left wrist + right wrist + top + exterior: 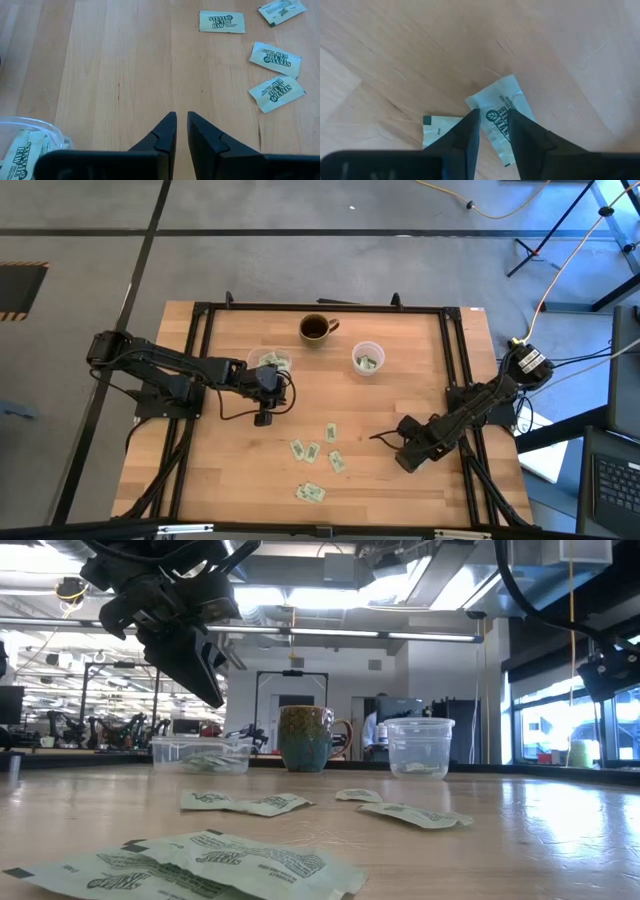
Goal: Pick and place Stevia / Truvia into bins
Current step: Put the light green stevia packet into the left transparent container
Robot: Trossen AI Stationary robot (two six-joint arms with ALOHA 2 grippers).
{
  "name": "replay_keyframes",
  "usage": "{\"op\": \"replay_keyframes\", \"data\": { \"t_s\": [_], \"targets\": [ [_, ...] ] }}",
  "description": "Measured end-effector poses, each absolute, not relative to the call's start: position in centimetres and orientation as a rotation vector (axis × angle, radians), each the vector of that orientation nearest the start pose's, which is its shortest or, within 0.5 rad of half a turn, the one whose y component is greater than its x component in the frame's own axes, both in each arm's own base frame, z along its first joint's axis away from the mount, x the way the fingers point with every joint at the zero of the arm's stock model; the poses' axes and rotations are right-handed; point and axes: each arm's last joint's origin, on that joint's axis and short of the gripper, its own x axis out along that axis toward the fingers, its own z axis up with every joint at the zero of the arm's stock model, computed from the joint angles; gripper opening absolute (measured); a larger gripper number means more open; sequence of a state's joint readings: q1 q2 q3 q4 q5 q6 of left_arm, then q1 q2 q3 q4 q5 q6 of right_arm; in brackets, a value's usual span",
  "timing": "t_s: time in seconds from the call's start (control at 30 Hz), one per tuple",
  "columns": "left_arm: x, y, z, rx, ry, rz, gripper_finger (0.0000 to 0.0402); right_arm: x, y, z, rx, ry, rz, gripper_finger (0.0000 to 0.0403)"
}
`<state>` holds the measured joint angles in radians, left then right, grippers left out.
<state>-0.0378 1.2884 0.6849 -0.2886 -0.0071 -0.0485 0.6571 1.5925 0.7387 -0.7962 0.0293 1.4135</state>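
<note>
poised with the right gripper (pixel 494 114) low over a stevia sachet (pixel 507 95), fingers slightly parted, clasping nothing yet. risks pinching the second sachet (pixel 436 131) just beside it, or skidding the flat paper along the table (pixel 400 400). leaves the left gripper (pixel 181 116) barely parted, empty, near the tub (pixel 270 361); round cup (pixel 368 358) well apart.

Right gripper (pixel 493 116) partly hides two sachets (pixel 501 116).

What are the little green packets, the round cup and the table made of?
The packets look like thin matte paper: printed, with creased edges. The round cup seems clear plastic, since the room shows through it. The table looks like pale wood, with visible grain and plank seams.
</note>
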Motion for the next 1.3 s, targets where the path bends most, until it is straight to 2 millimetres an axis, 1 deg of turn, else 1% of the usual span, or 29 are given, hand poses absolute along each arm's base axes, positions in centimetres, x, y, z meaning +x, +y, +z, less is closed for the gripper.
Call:
{"op": "replay_keyframes", "data": {
  "t_s": [0.33, 0.57, 0.77, 1.1, 1.3],
  "targets": [
    [24.3, -0.9, 19.2, -0.024, 0.892, -0.008, 0.0041, 17.8, 13.7, 12.6, 0.521, 1.510, -0.661, 0.0067],
    [24.3, -0.9, 19.2, -0.024, 0.892, -0.007, 0.0040, 18.4, 14.1, 13.5, 0.510, 1.520, -0.663, 0.0048],
    [24.3, -0.9, 19.2, -0.017, 0.892, -0.011, 0.0038, 19.0, 14.5, 14.2, 0.505, 1.508, -0.629, 0.0039],
    [24.3, -0.9, 19.2, -0.016, 0.892, -0.011, 0.0038, 19.1, 14.6, 14.3, 0.498, 1.483, -0.616, 0.0008],
    [24.3, -0.9, 19.2, -0.016, 0.892, -0.011, 0.0040, 19.4, 14.7, 14.3, 0.498, 1.469, -0.578, 0.0010]
  ]
}}
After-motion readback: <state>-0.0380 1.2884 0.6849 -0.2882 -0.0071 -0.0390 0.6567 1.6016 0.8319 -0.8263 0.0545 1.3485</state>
